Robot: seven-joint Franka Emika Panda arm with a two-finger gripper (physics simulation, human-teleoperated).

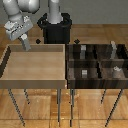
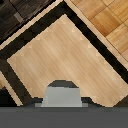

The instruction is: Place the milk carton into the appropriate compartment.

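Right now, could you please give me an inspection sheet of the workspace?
Surface: light tan bin and four-cell dark bin side by side on thin legs.
Job's things: milk carton close under the wrist camera, above the tan bin's floor; not in any dark cell.
Clutter: small grey blocks in the dark cells.
Grippers: gripper over the tan bin's far corner, at the exterior view's left; jaw state unclear.
Cables: nothing seen.
Surroundings: wooden floor; black robot base behind the bins.
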